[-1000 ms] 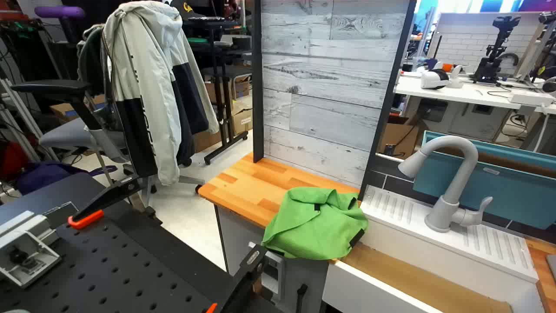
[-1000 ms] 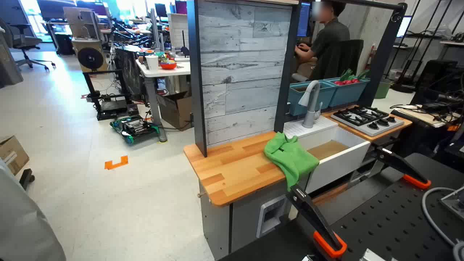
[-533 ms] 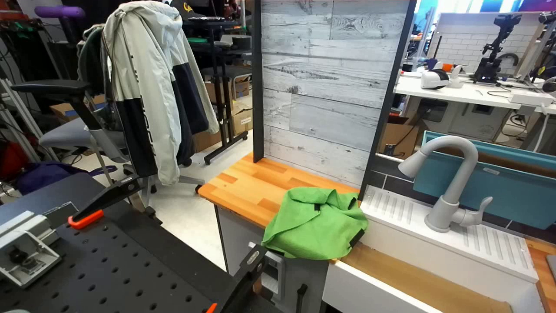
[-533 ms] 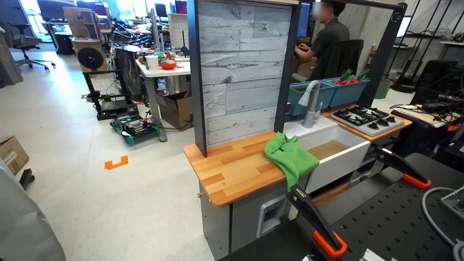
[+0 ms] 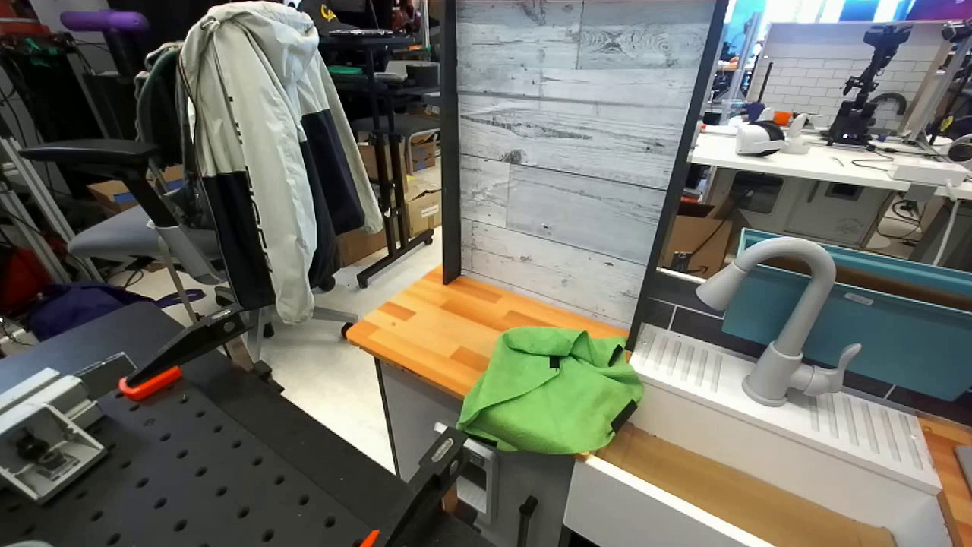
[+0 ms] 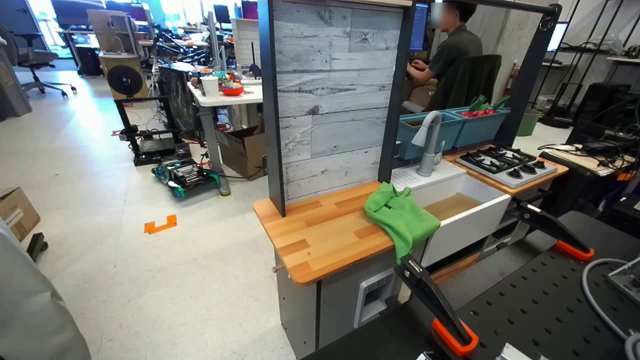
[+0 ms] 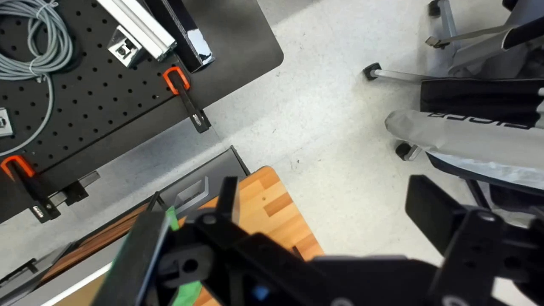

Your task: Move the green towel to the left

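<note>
Green towel (image 5: 550,395): crumpled at one end of the wooden countertop (image 6: 320,235), hiding the border with the sink (image 6: 467,232), abutting or lapping over, not clear which; with a front corner drooping over the countertop's edge toward a black clamp (image 6: 425,287), touching or merely near, hard to say.
Gripper (image 7: 329,204): spread wide, holding nothing, with floor (image 7: 306,127) and a corner of the countertop in sight below; absent from both exterior views.
Step in hand: probably the reach, with the grasp not yet made.
Approach to the towel: probably best to shift sinkward first, given only slivers of green visible past the gripper body in the wrist view; then come straight down over the cloth.
Raised fold (image 5: 547,340): likely the handiest pinch; take a deep bite through several layers to avoid peeling off only the top one, and stop short of pressing hard on the wood.
Black patches (image 5: 624,416): perhaps stiffer than the cloth, better left out of the pinch.
Panel (image 5: 554,152): upright at the back of the countertop; leave room for the wrist.
Lift off the wood: low and slow, just enough to free the drooping corner.
Leftward carry: along the countertop, taken to mean away from the sink.
Release: low, with jaws fully parted before rising.
</note>
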Controlling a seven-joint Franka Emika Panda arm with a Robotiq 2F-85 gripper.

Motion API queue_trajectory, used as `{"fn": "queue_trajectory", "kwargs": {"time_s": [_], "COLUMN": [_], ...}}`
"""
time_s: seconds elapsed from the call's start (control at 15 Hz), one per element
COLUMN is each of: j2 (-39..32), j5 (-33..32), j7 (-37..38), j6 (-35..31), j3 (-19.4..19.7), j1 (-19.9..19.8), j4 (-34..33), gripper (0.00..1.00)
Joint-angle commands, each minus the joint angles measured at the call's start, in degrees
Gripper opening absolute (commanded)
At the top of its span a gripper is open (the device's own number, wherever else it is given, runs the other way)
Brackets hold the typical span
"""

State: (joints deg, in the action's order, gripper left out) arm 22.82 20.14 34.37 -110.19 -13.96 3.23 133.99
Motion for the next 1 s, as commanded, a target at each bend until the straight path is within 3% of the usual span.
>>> {"fn": "queue_trajectory", "kwargs": {"time_s": [0.0, 0.53, 0.93], "j2": [-3.92, -15.00, -27.86], "j5": [-3.00, -6.25, -3.70], "j7": [-0.91, -4.19, -6.54], "j6": [-5.94, -20.76, -30.66], "j3": [1.69, 9.00, 14.95], "j1": [-1.05, -4.88, -7.10], "j4": [1.21, 4.29, 0.38], "gripper": [1.00, 1.00, 1.00]}}
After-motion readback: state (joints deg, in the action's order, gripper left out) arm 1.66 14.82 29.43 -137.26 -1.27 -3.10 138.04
